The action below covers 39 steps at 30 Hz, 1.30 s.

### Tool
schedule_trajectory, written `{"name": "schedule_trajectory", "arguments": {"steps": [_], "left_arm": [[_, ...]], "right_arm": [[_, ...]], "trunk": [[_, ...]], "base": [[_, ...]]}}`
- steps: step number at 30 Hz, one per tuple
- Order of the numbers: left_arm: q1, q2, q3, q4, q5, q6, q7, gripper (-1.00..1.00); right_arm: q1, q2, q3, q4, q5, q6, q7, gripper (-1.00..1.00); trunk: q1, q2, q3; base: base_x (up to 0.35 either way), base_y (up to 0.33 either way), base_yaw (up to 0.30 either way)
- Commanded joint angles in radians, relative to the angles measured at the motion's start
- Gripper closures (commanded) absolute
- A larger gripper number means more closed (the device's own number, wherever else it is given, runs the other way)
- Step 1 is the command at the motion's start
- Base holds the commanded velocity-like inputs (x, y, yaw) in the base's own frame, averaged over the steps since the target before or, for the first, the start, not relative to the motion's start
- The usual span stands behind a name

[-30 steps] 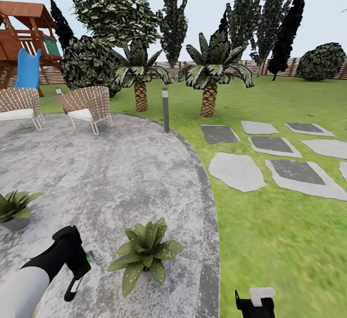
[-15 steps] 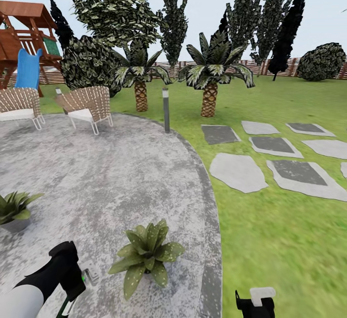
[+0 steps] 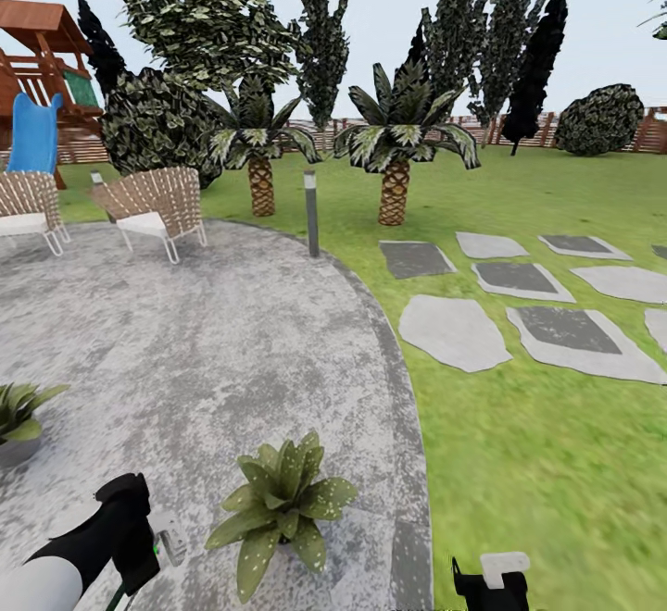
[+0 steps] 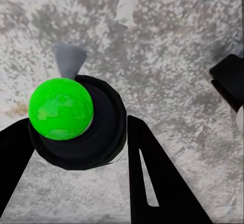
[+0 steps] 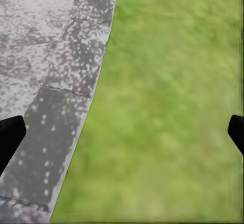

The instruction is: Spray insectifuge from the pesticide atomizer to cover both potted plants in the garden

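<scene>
Flat, even daylight is rendered throughout; hardly any cast shadows are seen. The near lawn (image 3: 556, 463) is blurred, coarsely in the right wrist view.

The paving (image 3: 232, 342) is mottled grey and white, the lawn (image 3: 547, 435) bright green. Near it, the plant (image 3: 281, 503) has green, pale-speckled leaves. The atomizer (image 4: 62, 109) shows a vivid green ball on black.

Left pincer (image 3: 153, 542) low over grey paving (image 3: 213, 342), just beside a potted plant (image 3: 283, 500); second potted plant (image 3: 18, 412) at the paving's left; wicker chairs (image 3: 153, 204) beyond
</scene>
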Motion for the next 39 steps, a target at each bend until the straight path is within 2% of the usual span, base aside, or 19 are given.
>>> {"name": "schedule_trajectory", "arguments": {"steps": [1, 9, 17, 25, 29, 33, 39], "left_arm": [[0.006, 0.001, -0.005, -0.002, -0.004, 0.007, -0.006, 1.00], [-0.004, 0.006, 0.001, -0.018, -0.003, 0.007, -0.018, 1.00], [-0.006, -0.006, -0.006, -0.021, -0.003, 0.005, -0.020, 1.00], [0.000, -0.007, -0.005, -0.021, -0.001, 0.001, -0.019, 1.00], [-0.007, -0.009, -0.004, -0.026, 0.008, 0.003, -0.021, 1.00], [-0.008, -0.009, -0.004, -0.074, 0.009, 0.003, -0.025, 1.00], [-0.008, -0.008, -0.006, -0.100, 0.002, 0.001, -0.061, 1.00]], "right_arm": [[-0.001, 0.000, -0.007, 0.001, 0.011, -0.003, -0.003, -1.00], [-0.001, 0.000, -0.006, 0.002, 0.011, -0.003, -0.003, -1.00], [-0.001, 0.000, -0.006, 0.001, 0.011, -0.003, -0.003, -1.00], [-0.001, 0.000, -0.006, 0.001, 0.011, -0.003, -0.003, -1.00], [-0.001, 0.000, -0.006, 0.001, 0.011, -0.003, -0.002, -1.00], [-0.001, 0.001, -0.006, 0.001, 0.011, -0.003, -0.001, -1.00], [-0.001, 0.001, -0.007, 0.001, 0.011, -0.003, -0.002, -1.00]], "trunk": [[0.000, 0.000, -0.001], [0.000, 0.000, 0.000], [0.000, 0.000, 0.000], [0.000, 0.000, 0.000], [0.000, 0.000, 0.000], [0.000, 0.000, 0.000], [0.000, 0.000, 0.000]], "base": [[0.000, 0.000, -0.253], [0.013, 0.011, -0.056], [0.162, 0.222, 0.000], [-0.155, 0.220, -0.003], [-0.018, 0.019, -0.210], [-0.001, 0.001, -0.258], [0.000, 0.000, -0.261]]}}
